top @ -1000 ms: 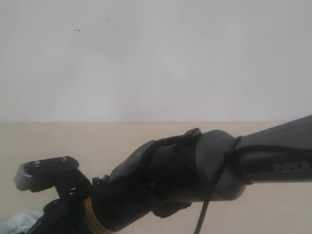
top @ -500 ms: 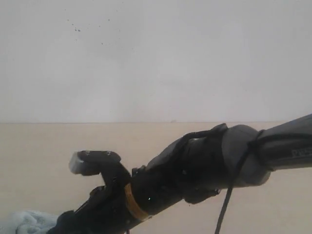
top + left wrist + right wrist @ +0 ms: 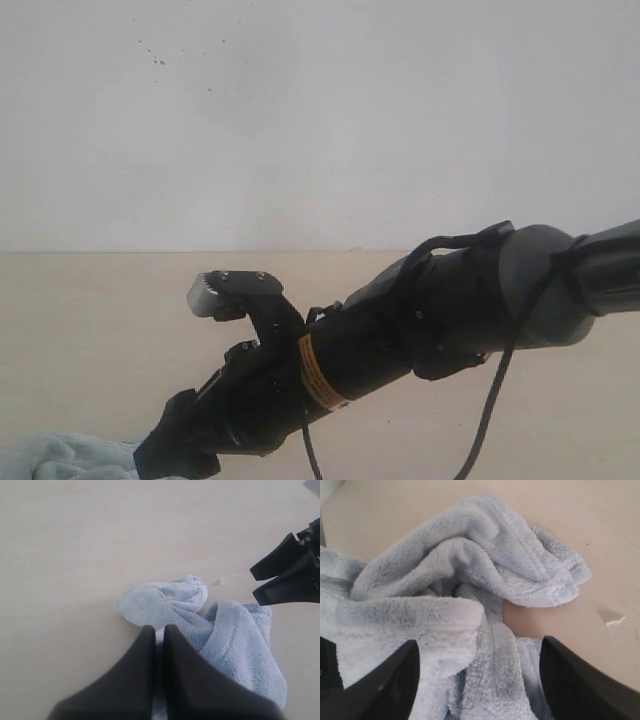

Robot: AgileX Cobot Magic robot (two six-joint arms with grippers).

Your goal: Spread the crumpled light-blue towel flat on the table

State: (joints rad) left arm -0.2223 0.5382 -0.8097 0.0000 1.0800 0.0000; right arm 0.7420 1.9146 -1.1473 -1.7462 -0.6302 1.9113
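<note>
Black right arm (image 3: 400, 335), grey joint shell (image 3: 545, 270), orange label band (image 3: 318, 372), black cable (image 3: 492, 410); right hand (image 3: 172, 462) matte black.

In the exterior view the right arm (image 3: 450, 310) draws back toward the right and lifts. Its grey joint (image 3: 540, 285) now sits higher and farther right than a second ago. The wrist camera (image 3: 232, 292) on it climbs from low near the left edge to nearer the middle. The right tool (image 3: 178, 458), earlier cut off at the bottom edge, now shows above it. The yellow label (image 3: 318, 372) comes into fuller view. More of the towel (image 3: 70, 458) lies uncovered in the lower left corner, and more bare counter (image 3: 90, 330) shows at the left.
</note>
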